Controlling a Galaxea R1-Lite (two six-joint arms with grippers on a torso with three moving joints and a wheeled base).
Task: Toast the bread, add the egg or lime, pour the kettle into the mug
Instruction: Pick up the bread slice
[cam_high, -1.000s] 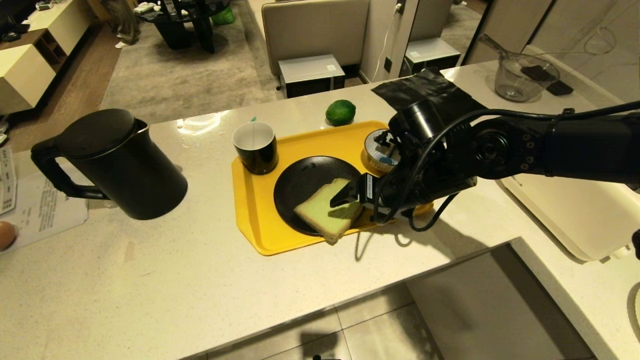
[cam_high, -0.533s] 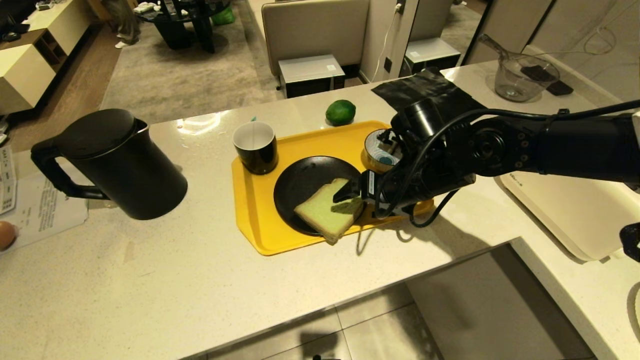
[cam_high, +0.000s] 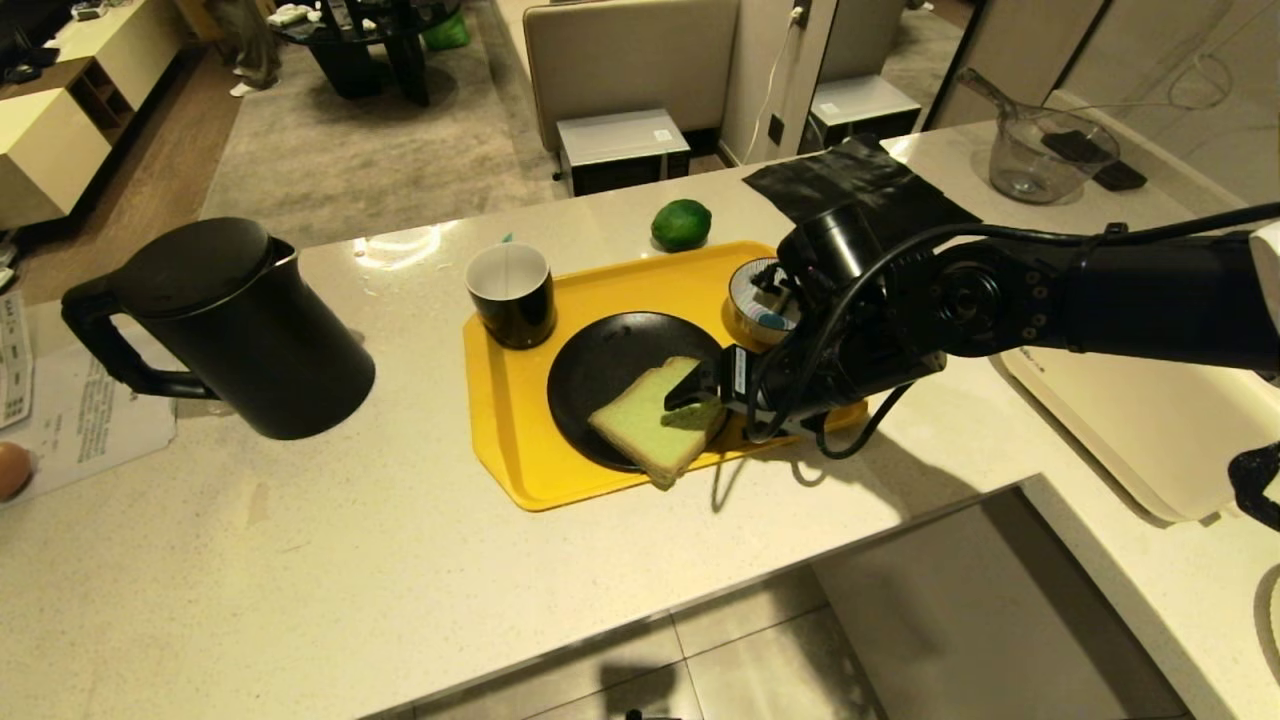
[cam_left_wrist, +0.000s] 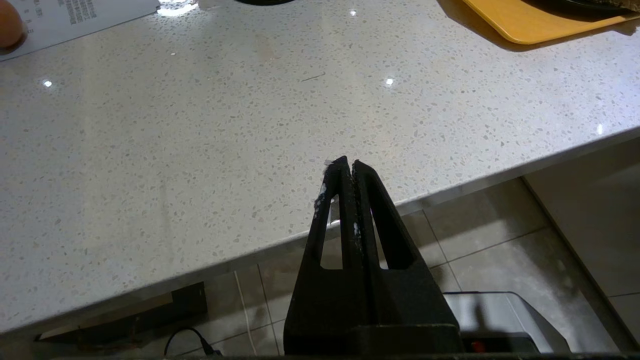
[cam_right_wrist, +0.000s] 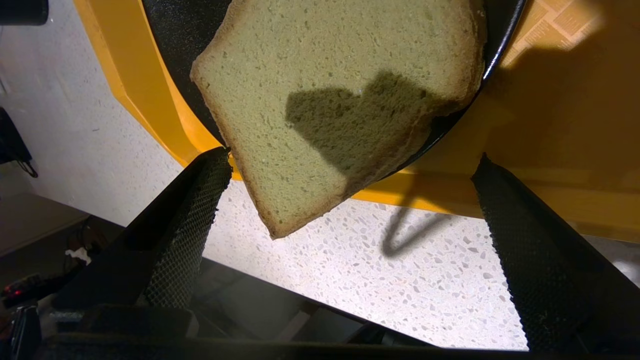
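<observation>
The right claw (cam_high: 690, 395) hangs over the near right part of the bread (cam_high: 655, 420) with its jaws spread wide and nothing between them. In the right wrist view the two mesh-faced fingers (cam_right_wrist: 192, 220) stand well apart on either side of the bread's (cam_right_wrist: 335, 105) overhanging corner, and whether they touch it cannot be told. The claw's shadow falls on the pale green crumb.

The bread lies flat on a black plate (cam_high: 605, 365), one corner sticking out past the plate's rim and over the front edge of the yellow tray (cam_high: 500, 440) that carries the plate. On the tray's far left corner stands the mug (cam_high: 511, 295), upright, black outside and white inside. A blue-and-white striped bowl (cam_high: 755, 310) sits at the tray's far right, partly hidden behind the right arm. The lime (cam_high: 681, 224) rests on the counter (cam_high: 350, 560) just behind the tray. The kettle (cam_high: 230, 325) stands on the counter well to the left of the tray, lid on, handle turned to the left. At the far left edge a tan-brown egg (cam_high: 10, 470) lies on a sheet of paper (cam_high: 80, 425).

The left claw (cam_left_wrist: 348, 167) is parked low by the counter's front edge, its fingers pressed together and empty.
</observation>
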